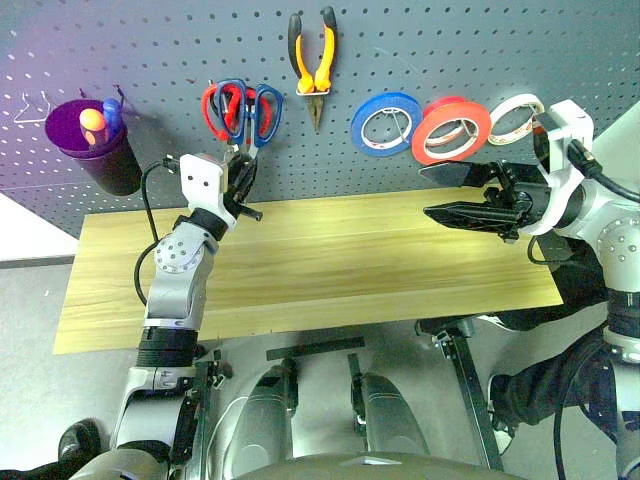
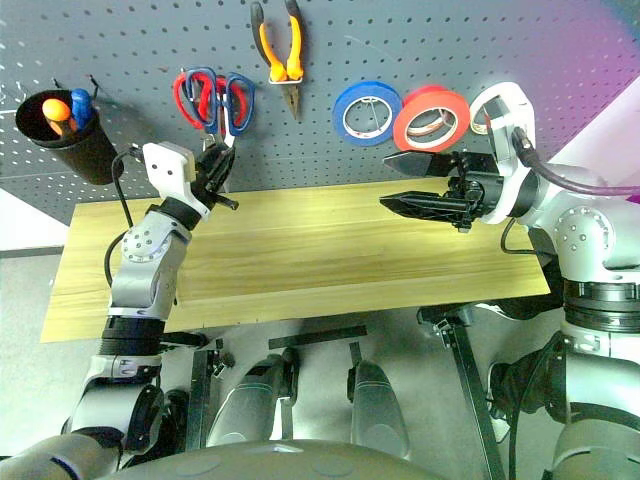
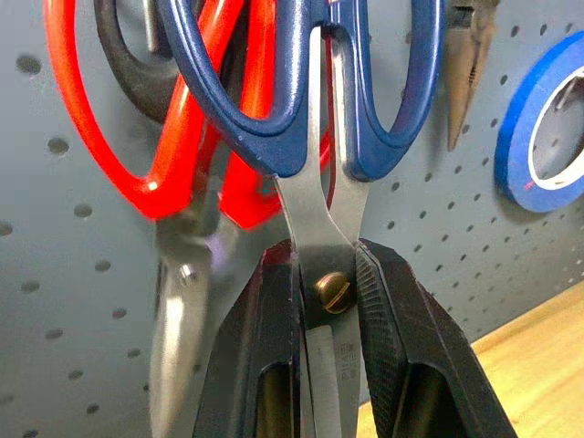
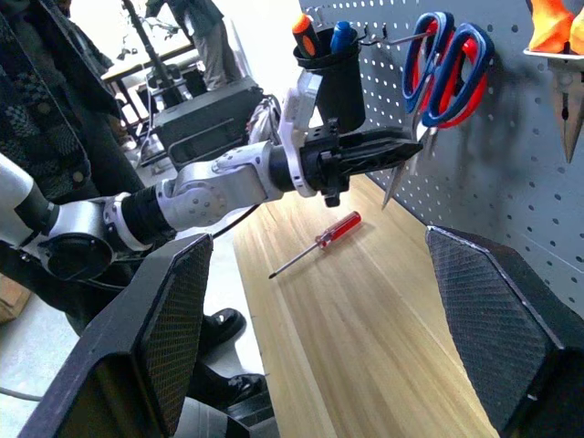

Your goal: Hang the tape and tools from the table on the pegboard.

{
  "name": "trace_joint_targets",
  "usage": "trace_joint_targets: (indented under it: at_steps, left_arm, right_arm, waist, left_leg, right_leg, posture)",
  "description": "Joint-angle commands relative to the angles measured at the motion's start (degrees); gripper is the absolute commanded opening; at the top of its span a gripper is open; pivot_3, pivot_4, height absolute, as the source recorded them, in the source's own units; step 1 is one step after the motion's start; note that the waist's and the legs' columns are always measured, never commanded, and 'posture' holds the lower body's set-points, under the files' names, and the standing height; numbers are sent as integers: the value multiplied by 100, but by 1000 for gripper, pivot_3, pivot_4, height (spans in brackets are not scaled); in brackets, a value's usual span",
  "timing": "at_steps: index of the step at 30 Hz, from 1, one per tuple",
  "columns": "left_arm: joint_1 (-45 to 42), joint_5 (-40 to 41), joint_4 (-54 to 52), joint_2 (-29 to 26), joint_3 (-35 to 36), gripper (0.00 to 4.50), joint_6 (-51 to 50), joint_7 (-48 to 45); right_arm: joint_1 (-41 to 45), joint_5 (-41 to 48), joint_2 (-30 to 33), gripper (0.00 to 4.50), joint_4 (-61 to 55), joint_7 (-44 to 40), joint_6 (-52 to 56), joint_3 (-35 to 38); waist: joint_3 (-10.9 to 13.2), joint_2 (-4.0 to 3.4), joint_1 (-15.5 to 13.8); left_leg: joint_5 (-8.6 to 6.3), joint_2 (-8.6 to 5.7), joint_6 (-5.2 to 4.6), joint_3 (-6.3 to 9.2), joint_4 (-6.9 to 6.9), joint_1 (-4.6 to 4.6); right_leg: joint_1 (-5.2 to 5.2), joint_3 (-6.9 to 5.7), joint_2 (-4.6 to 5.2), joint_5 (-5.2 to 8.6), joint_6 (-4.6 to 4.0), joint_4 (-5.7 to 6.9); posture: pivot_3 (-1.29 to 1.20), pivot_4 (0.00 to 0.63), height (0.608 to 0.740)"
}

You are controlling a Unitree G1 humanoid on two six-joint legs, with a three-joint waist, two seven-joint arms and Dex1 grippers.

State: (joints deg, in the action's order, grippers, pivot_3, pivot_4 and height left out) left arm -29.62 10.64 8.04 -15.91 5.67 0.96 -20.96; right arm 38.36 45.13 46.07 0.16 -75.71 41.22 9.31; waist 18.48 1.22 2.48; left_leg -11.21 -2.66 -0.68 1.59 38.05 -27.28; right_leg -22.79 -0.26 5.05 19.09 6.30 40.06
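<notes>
Dark grey pegboard (image 1: 420, 60) fills the wall behind a long pale wooden table (image 1: 330, 270). At the board's 12 o'clock hang the yellow-handled pliers (image 1: 314, 60), nose down. Left of them, two pairs of scissors share a hook: the red-handled scissors (image 1: 214, 108) behind and the blue-handled scissors (image 1: 250, 105) in front, handles up, blades down. The left gripper (image 3: 328, 365) sits at 6 o'clock from those handles, its two black fingers closed tight on the blue pair's blades right at the brass pivot screw. Toward 3 o'clock from the pliers hang four rolls: a blue roll (image 1: 385, 122), the orange-red tape (image 1: 450, 130) with a second red roll behind it, and a white roll (image 1: 515, 118), each overlapping the next. The right gripper (image 1: 462, 195) hovers level just below the tape, at its 6 o'clock, jaws spread wide and empty, pointing across the table. A small red-handled screwdriver (image 4: 319, 241) lies flat on the tabletop near the left arm. At the board's 9 o'clock hangs a dark purple cup (image 1: 95, 145) holding orange and blue handles.
</notes>
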Motion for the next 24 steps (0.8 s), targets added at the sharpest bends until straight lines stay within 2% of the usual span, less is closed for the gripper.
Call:
trace_joint_targets:
  at_steps: [1, 6, 9, 15, 16, 18, 24]
  left_arm:
    - [-21, 38, -235, 14, 17, 528, 118, -8]
    - [201, 8, -513, -34, 5, 528, 313, -61]
    - [287, -40, -509, -58, 42, 528, -56, 110]
    - [179, -127, -472, -54, -143, 527, 311, -97]
    - [-143, -77, -314, 16, -142, 527, -22, -14]
    - [-133, -81, -391, 53, -82, 527, -363, 168]
    - [275, -90, -563, 9, -134, 527, 314, -186]
  right_arm:
    - [19, 70, 32, 3906, -131, -19, -20, 83]
    - [15, 55, 36, 3906, -109, -26, -22, 72]
    - [-9, 62, 29, 3906, -142, -32, -24, 66]
    - [-18, 37, 29, 3906, -134, -40, -48, 49]
    - [-12, 34, 27, 3906, -122, -37, -51, 50]
    - [-10, 40, 28, 3906, -115, -40, -48, 58]
    - [-31, 39, 51, 3906, -139, -31, -40, 63]
  waist:
    - [0, 0, 0]
    - [0, 0, 0]
    - [0, -1, -1]
    - [0, -1, -9]
    - [0, -1, -15]
    - [0, -1, -34]
    - [-1, -1, 3]
  left_leg:
    - [3, 0, 5, 0, 0, 0]
    - [1, 0, 1, 0, 0, 0]
    - [4, 0, 7, 0, -1, 0]
    - [-2, -1, -3, 0, 0, 0]
    - [-1, -1, -1, 0, 0, 0]
    - [3, -1, 5, 2, 0, 0]
    - [7, -1, 11, -2, -2, 0]
  right_leg:
    - [0, 0, 0, 0, 0, 0]
    - [1, 0, 0, 0, 0, 0]
    - [1, 1, 2, 0, 0, -1]
    - [2, 0, 2, 0, 0, -1]
    - [2, 0, 2, 0, 0, -1]
    - [2, -1, 0, 0, 0, 0]
    - [-1, 0, 2, 0, 1, -1]
  posture:
    - [-102, 248, 740]
    - [-103, 247, 740]
    - [-105, 246, 740]
    - [-103, 241, 740]
    - [-105, 242, 740]
    - [-104, 242, 740]
    - [-108, 244, 740]
